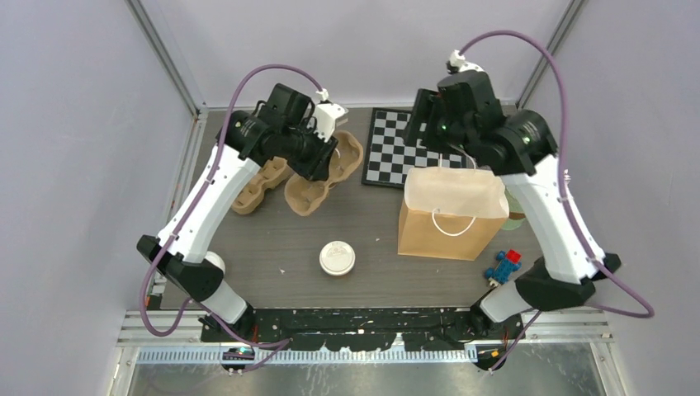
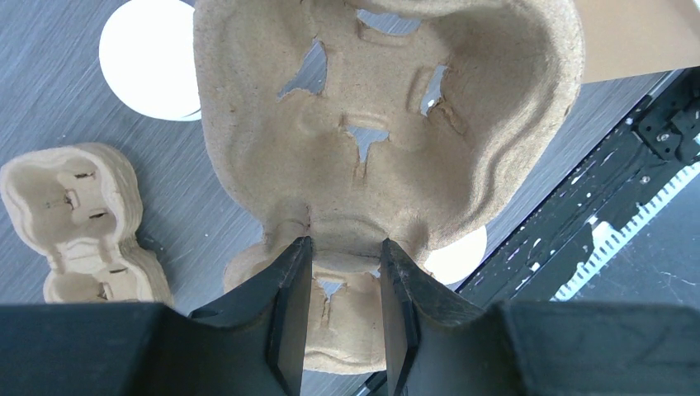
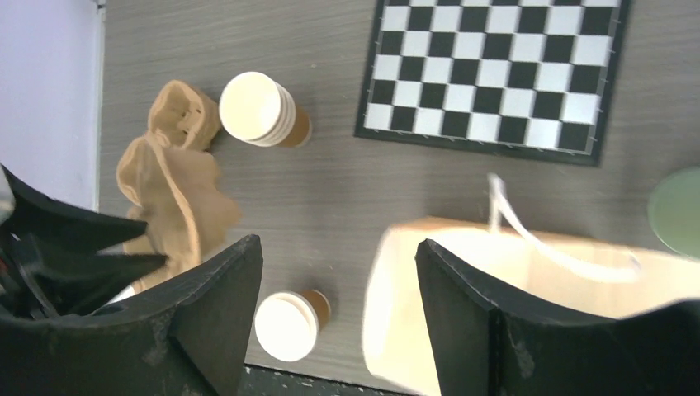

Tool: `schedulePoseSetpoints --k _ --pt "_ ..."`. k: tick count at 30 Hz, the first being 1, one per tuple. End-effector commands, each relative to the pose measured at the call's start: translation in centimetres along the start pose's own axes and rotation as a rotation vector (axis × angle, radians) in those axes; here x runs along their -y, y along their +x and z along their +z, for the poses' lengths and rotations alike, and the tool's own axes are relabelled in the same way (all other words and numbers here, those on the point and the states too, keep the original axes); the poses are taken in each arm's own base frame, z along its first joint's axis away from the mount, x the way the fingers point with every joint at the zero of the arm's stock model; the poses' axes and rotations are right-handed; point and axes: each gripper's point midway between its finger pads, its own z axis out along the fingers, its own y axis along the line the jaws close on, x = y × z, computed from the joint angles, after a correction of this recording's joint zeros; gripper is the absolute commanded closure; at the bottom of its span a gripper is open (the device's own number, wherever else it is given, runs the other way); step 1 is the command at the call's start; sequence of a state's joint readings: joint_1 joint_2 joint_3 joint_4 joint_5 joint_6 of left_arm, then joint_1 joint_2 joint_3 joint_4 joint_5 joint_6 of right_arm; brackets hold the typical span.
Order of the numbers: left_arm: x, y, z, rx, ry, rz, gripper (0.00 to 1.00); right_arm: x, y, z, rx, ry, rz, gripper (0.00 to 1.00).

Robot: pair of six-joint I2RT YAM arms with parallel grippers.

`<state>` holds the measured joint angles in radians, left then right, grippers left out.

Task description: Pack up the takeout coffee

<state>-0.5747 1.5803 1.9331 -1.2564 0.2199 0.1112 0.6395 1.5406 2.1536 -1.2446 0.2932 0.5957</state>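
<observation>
The takeout coffee (image 1: pixel 337 257), a tan cup under a white lid, stands alone near the table's front edge; the right wrist view shows it too (image 3: pixel 289 326), and a slice of its lid (image 2: pixel 458 257) peeks from behind the pulp cup carrier (image 2: pixel 380 132). My left gripper (image 2: pixel 344 245) is shut on that carrier's narrow middle and holds it above the table (image 1: pixel 318 161). The brown paper bag (image 1: pixel 452 213) stands open at the right. My right gripper (image 3: pixel 338 247) (image 1: pixel 423 124) hangs open and empty high near the checkerboard's front edge.
A second carrier (image 1: pixel 260 186) lies left of the held one. A stack of lidless cups (image 3: pixel 260 111) stands behind it. A checkerboard (image 1: pixel 409 148) lies at the back, a green object (image 1: pixel 516 221) behind the bag, and a red-and-blue toy (image 1: pixel 503 266) at front right.
</observation>
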Motion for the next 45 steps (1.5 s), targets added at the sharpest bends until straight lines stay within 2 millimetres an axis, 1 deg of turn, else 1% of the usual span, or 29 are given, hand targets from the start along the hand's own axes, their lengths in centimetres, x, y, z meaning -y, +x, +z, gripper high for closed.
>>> schedulePoseSetpoints --k 1,3,6,11,14,18,22,25,28,33,36,39,41,42,45 --pt "1.0 -1.9 -0.9 0.070 0.022 -0.033 0.73 4.9 1.5 -3.7 0.002 0.142 0.004 0.27" --pt "1.3 -1.8 -0.9 0.070 0.025 -0.038 0.73 5.0 2.4 -4.0 -0.023 0.129 0.025 0.28" --pt "0.9 -1.3 -1.0 0.061 0.002 -0.042 0.73 4.0 4.4 -3.7 -0.094 0.071 0.070 0.31" --pt "-1.6 -0.3 -1.2 0.042 -0.154 -0.076 0.73 0.4 6.9 -2.4 -0.193 -0.117 0.111 0.34" --pt "-3.0 0.2 -1.4 0.036 -0.234 -0.071 0.73 0.2 7.8 -1.1 -0.238 -0.084 0.075 0.34" --pt "-4.4 0.7 -1.7 0.026 -0.319 -0.064 0.72 1.5 8.6 0.7 -0.269 0.031 0.009 0.34" --pt "-5.0 0.8 -1.7 0.044 -0.358 -0.084 0.72 2.7 8.7 2.0 -0.255 0.116 -0.036 0.37" --pt "-5.5 1.1 -2.0 0.050 -0.395 -0.088 0.72 2.5 8.7 2.7 -0.251 0.122 -0.040 0.42" --pt "-6.6 1.2 -2.9 0.082 -0.464 -0.094 0.72 2.4 9.0 3.6 -0.258 0.137 -0.046 0.46" --pt "-8.3 1.4 -5.1 0.128 -0.560 -0.106 0.72 2.3 9.0 4.7 -0.256 0.172 -0.059 0.60" --pt "-9.0 1.4 -6.1 0.149 -0.604 -0.095 0.73 2.8 9.1 5.2 -0.269 0.214 -0.077 0.61" --pt "-9.2 1.4 -6.5 0.162 -0.619 -0.085 0.73 2.8 9.0 5.5 -0.265 0.227 -0.076 0.62" --pt "-9.2 1.4 -6.5 0.165 -0.617 -0.083 0.73 2.5 8.7 5.6 -0.252 0.219 -0.071 0.69" --pt "-9.1 1.4 -6.5 0.167 -0.612 -0.082 0.73 2.1 8.6 5.7 -0.245 0.205 -0.066 0.74" --pt "-8.9 1.5 -6.3 0.172 -0.601 -0.080 0.73 0.5 8.4 5.8 -0.229 0.144 -0.051 0.88"
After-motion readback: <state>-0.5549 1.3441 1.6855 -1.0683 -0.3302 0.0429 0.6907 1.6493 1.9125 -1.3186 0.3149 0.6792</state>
